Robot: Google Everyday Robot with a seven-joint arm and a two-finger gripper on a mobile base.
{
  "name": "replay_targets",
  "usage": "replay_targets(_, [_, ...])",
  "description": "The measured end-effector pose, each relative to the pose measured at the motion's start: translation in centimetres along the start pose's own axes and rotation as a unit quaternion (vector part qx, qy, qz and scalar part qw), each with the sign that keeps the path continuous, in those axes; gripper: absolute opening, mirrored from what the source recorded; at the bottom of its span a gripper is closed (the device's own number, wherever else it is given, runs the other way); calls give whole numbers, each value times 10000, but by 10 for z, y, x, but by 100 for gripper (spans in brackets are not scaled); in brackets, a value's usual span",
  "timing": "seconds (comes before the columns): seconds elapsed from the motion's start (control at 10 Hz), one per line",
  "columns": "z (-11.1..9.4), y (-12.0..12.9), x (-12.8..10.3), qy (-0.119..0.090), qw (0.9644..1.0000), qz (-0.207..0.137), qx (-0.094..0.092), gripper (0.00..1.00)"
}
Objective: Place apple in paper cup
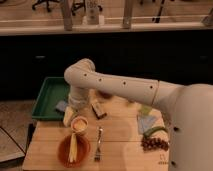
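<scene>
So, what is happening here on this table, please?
A white robot arm reaches over a wooden table. Its gripper hangs just beside the paper cup, to the cup's upper left. Something yellow-orange, seemingly the apple, already sits in the cup. In front stands an orange bowl with a corn cob, and a fork lies beside it.

So on the table (120, 140), the paper cup (79, 124) sits toward the left side with the apple (79, 125) in it. The gripper (70, 114) is just behind-left of the cup, near the left edge. The bowl (73, 149) with the corn cob (73, 147) in it is at the front-left corner, a fork (98, 144) right beside it. The tray (52, 97) sits at the back-left corner. Grapes (154, 143) are by the right edge.
</scene>
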Motion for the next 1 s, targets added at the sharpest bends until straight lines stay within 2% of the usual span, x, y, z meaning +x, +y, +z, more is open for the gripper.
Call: replay_targets(1.0, [4, 11, 4, -74, 9998, 3, 197, 80])
